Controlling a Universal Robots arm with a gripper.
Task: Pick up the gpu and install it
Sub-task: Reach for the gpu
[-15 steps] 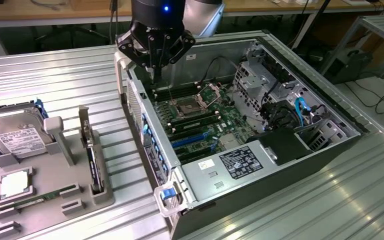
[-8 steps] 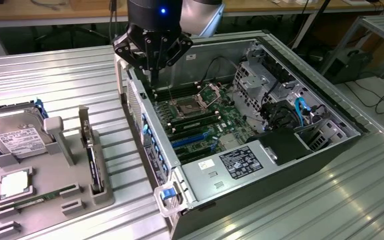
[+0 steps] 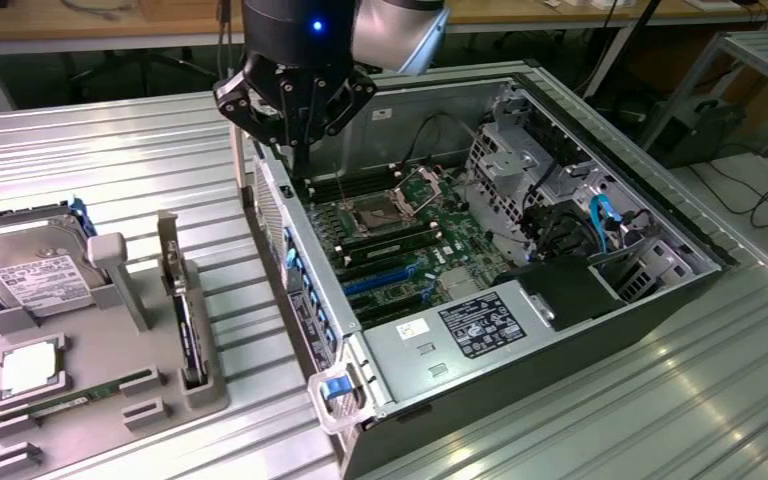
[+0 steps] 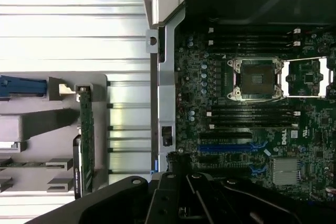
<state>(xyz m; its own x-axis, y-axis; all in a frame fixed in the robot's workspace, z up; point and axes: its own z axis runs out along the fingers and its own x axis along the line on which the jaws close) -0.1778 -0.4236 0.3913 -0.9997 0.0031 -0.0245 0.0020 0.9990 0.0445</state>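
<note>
The gpu (image 3: 187, 325) stands on its long edge in a slot of the grey holder (image 3: 104, 420) on the exterior view's left. In the wrist view the gpu (image 4: 85, 140) shows its green board edge and black shroud. My gripper (image 3: 296, 160) hangs over the rear wall of the open computer case (image 3: 398, 365), well away from the gpu and higher than it. Its fingers meet at a narrow tip and hold nothing. Blue expansion slots (image 4: 226, 148) lie on the motherboard (image 3: 398, 250) inside the case.
The holder also carries a silver hard drive (image 3: 31, 272), a processor chip (image 3: 31, 365) and a green memory stick (image 3: 77, 395). Inside the case are an open processor socket (image 4: 255, 80), drive cages (image 3: 518, 155) and a black power supply cover (image 3: 491, 325). All rest on a ribbed metal table (image 3: 117, 170).
</note>
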